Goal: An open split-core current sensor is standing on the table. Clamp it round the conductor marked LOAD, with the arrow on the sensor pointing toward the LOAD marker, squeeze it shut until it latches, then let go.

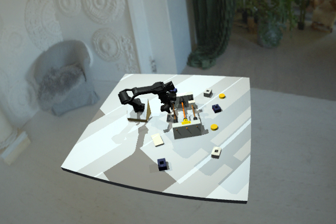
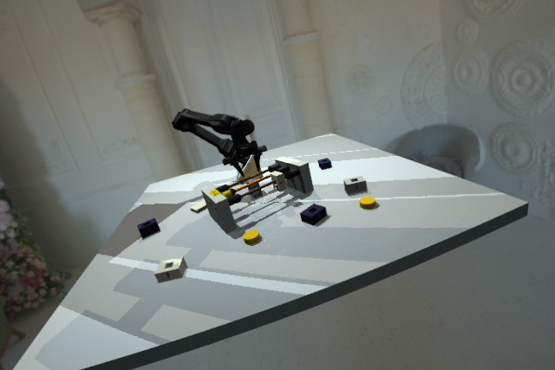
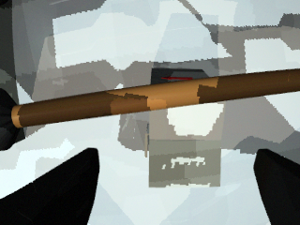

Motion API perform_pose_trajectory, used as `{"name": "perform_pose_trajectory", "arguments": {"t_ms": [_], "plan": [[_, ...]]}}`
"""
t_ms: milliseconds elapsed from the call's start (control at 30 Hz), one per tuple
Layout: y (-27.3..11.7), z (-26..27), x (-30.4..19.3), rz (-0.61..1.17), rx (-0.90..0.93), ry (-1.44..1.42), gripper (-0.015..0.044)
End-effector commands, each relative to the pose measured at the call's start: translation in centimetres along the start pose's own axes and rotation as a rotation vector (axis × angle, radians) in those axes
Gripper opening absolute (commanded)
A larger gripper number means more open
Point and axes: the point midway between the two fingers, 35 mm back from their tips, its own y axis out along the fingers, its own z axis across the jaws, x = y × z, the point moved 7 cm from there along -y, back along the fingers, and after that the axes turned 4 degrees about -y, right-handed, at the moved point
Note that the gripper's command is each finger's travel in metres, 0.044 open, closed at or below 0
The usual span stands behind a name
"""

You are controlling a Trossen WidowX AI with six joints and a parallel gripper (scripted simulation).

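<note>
The fingers of the gripper [image 1: 169, 108] [image 2: 250, 172] [image 3: 176, 152] stand well apart, holding nothing. In the wrist view, between and past their tips, lies a grey piece with a red mark, apparently the sensor [image 1: 169, 118] [image 2: 254, 189] [image 3: 185, 161], on the table [image 1: 119, 145] [image 2: 358, 240]. An outer copper rod [image 1: 174, 112] [image 3: 159, 96] crosses over it, ahead of the fingertips. In the top view, farther out is the middle conductor [image 1: 183, 110] [image 2: 251, 185], with the yellow LOAD marker [image 1: 186, 122] [image 2: 215, 192] at one end; beyond, a cream block [image 1: 191, 102] [image 2: 277, 181] sits on the other outer rod.
</note>
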Motion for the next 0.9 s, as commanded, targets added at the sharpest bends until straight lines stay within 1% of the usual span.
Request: {"name": "perform_pose_trajectory", "arguments": {"t_ms": [0,600,700,867], "plan": [[0.8,0.1,-0.2,0.005,-0.004,-0.008,0.0324],[3.5,-0.1,-0.4,0.005,-0.009,-0.007,0.0324],[3.1,-0.1,-0.2,0.001,-0.001,0.0,0.0246],[3.1,-0.1,-0.2,0.001,-0.001,0.0,0.0212]]}}
